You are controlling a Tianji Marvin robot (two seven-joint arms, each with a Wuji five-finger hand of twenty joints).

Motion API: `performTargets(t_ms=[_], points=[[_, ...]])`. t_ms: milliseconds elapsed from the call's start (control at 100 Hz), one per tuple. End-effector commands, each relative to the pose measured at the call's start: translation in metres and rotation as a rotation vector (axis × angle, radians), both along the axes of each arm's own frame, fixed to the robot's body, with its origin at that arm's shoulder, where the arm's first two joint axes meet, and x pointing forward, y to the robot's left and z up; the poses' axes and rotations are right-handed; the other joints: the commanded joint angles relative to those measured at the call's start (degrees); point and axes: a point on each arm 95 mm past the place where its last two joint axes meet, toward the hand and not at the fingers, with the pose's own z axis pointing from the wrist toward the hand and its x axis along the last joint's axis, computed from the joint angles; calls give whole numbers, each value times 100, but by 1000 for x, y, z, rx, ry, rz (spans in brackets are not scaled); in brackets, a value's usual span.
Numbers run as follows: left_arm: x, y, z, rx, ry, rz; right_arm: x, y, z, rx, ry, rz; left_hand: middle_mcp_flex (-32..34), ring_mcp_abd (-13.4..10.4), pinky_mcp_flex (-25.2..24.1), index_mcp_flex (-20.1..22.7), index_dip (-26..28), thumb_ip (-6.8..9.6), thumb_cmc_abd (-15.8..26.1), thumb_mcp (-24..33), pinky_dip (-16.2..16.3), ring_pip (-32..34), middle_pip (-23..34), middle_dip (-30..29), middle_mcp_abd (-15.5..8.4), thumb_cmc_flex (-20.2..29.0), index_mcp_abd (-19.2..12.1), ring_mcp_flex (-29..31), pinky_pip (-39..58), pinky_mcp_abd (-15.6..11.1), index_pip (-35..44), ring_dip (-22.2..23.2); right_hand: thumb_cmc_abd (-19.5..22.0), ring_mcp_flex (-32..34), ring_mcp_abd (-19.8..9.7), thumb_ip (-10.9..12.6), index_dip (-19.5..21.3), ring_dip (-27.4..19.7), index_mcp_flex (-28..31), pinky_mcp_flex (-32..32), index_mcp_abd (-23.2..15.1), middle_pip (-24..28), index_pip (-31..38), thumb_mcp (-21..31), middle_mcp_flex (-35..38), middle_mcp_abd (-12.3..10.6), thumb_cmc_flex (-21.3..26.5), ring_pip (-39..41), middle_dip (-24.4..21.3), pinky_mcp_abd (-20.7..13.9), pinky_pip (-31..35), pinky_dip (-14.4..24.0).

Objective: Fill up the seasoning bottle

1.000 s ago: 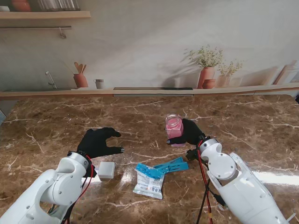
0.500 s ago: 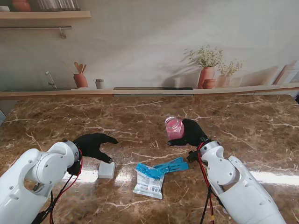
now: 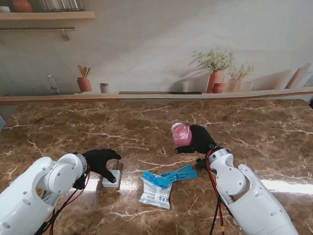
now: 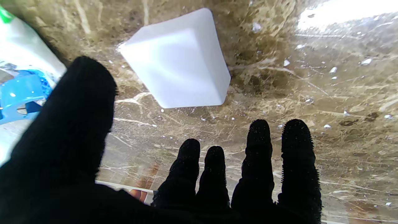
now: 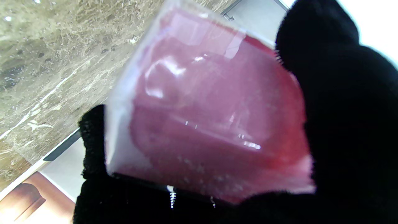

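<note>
The brown marbled tabletop point(image 3: 146, 117) carries everything here. Taking the white-and-blue seasoning packet point(image 3: 156, 190) as the landmark: it lies flat near the front middle, with a blue plastic clip point(image 3: 180, 174) touching its far right corner.

The right robot hand point(image 3: 199, 139), black-gloved, is farther from me than the packet and to its right. It is closed around the seasoning bottle point(image 3: 182, 135), a clear jar with pink contents and an open mouth, tilted toward the left. In the right wrist view the bottle point(image 5: 205, 105) fills the frame, gripped between the fingers point(image 5: 339, 102) on either side.

The left robot hand point(image 3: 100, 161) hovers to the left of the packet, fingers spread and grasping nothing, its fingertips over a small white box point(image 3: 111, 179). The left wrist view shows the box point(image 4: 177, 59) apart from the fingertips point(image 4: 258, 137).
</note>
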Motion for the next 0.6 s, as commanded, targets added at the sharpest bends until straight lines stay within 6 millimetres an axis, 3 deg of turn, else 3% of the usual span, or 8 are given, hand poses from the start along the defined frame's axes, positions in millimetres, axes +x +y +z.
performTargets(t_ms=[0,170,340,410,590], points=[[-3,1,-10,3,22,3,-2,3,-1,9,12,14,-217,-140,-32,-95,100,-116,-84,-249,122,-98,21,95,-22,-230,-20,-156,134,-35,19,80,2202,548,-1496,-259,134,621,1339,-108,-774,846,840,2124,421,-182,1799,3511,301,-728,677,349],[-2,1,-19,19,21,-19,-2,6,-2,17,19,28,-217,-141,-149,-57,217,-115,-128,-266,149,-105,21,110,-43,-232,-295,-166,95,-64,149,101,2240,546,-1514,-253,95,632,1324,-117,-809,841,788,2053,422,-174,1776,3519,304,-747,686,359],[-4,2,-26,37,31,-35,-2,8,-3,14,25,35,-216,-161,-163,-39,467,-129,-340,1,209,-121,37,159,-58,-162,-197,-173,49,-106,387,149,2208,536,-1515,-238,52,634,1315,-118,-812,835,763,2034,417,-181,1772,3514,306,-748,686,362],[-6,3,-28,54,27,-50,-2,8,-3,12,25,37,-233,-191,-150,-181,837,-199,-465,368,252,-105,109,233,-82,-324,-176,-153,37,-143,702,177,2212,533,-1515,-234,36,635,1330,-120,-823,831,768,2030,414,-182,1763,3512,306,-748,684,363],[-12,6,-32,74,21,-75,-2,9,-2,13,28,38,-252,-244,-230,-963,1825,-224,-494,485,236,-85,138,416,-211,-369,-425,-209,-52,-261,1547,227,2235,517,-1524,-232,-8,643,1320,-130,-822,824,774,1991,407,-180,1747,3511,311,-753,676,364]])
